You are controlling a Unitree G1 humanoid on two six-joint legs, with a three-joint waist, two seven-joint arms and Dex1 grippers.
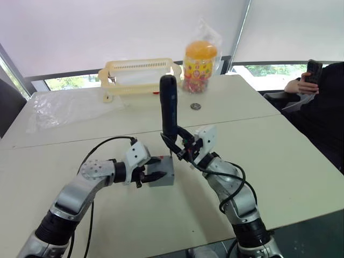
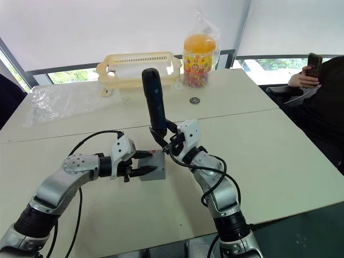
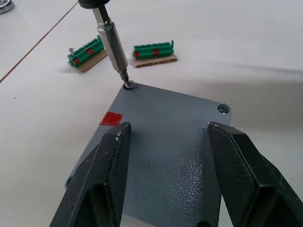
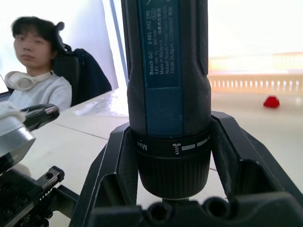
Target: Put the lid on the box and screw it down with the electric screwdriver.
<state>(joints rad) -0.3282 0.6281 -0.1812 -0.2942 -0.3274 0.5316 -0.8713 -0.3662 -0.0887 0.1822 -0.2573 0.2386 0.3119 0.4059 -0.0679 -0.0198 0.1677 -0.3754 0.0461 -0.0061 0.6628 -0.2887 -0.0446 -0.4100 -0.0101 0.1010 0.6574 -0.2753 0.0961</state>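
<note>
The grey box (image 1: 164, 173) stands on the table with the flat grey lid (image 3: 170, 137) on top and a red mark (image 3: 112, 118) on the lid near one edge. My left gripper (image 1: 152, 171) is part open over the box, both black fingers above the lid. My right gripper (image 1: 181, 145) is shut on the electric screwdriver (image 1: 169, 105), held upright over the box's far right corner. Its metal bit (image 3: 113, 45) rests tip-down on a screw (image 3: 129, 85) in one lid corner. Another screw (image 3: 222, 109) sits in the neighbouring corner.
Two green blocks (image 3: 87, 49) (image 3: 154, 49) lie just right of the box. At the table's far side are a cream basket (image 1: 140, 75), a candy jar (image 1: 200, 59), a plastic bag (image 1: 64, 107) and a small metal disc (image 1: 195, 106). A person (image 1: 322, 102) sits at the right.
</note>
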